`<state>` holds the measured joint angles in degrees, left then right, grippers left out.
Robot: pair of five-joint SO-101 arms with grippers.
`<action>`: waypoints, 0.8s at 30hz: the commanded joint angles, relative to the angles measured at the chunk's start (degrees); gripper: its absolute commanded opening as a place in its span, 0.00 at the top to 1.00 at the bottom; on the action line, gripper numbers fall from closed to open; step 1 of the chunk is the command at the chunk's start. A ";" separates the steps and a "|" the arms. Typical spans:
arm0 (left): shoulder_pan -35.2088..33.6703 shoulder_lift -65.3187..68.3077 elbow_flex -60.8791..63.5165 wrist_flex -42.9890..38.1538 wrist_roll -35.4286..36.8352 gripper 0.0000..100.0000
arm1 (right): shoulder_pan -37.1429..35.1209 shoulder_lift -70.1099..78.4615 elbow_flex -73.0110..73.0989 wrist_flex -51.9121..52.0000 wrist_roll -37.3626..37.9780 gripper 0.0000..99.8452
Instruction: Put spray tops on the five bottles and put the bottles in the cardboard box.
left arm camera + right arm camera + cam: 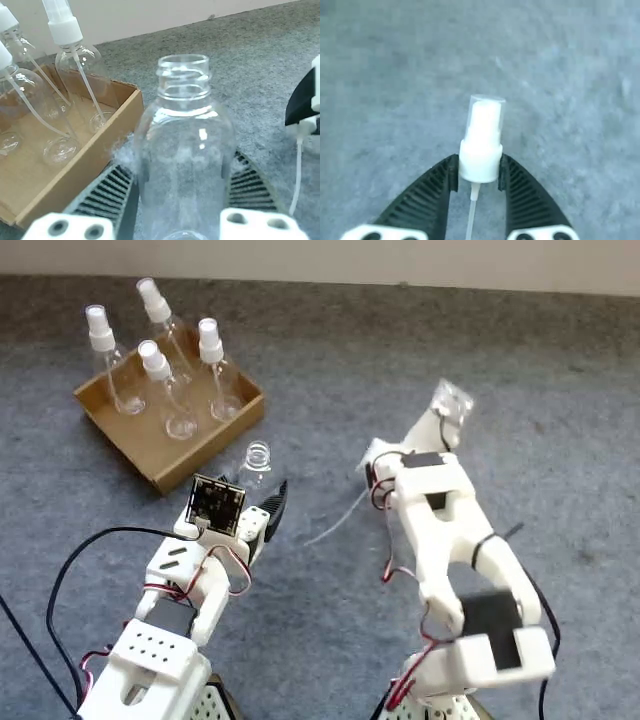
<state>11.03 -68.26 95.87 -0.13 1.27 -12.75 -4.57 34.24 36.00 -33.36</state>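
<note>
Fingers (107, 192) of the left gripper (182, 200) are clamped round a clear uncapped plastic bottle (182, 125) just beside the brown cardboard box (215, 445). A white spray top (481, 145) is pinched at its collar by the right gripper (477, 175). Both are judged light, slick and easily squeezed.

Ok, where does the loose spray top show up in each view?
High view: spray top, its thin tube slanting, right of the uncapped bottle.
Left wrist view: at the frame edge, past that bottle.
Right wrist view: mid-frame, clamped in the right gripper.
Shared landmark: the bottle, high and left wrist views.
</note>
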 commanded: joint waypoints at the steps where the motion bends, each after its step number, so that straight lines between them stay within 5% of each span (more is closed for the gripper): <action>1: 0.66 -1.10 1.36 0.44 -0.44 0.92 | 0.40 -9.10 -0.92 1.80 9.41 0.97; 9: 9.01 -1.45 1.36 6.68 -0.44 0.92 | 0.31 -23.34 2.86 2.15 25.76 0.97; 24: 20.44 -1.45 1.36 10.99 -0.44 0.92 | 0.04 -51.91 7.16 2.24 25.76 0.97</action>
<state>28.88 -68.62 95.87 9.27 1.27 -12.84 -50.46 42.15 38.02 -8.31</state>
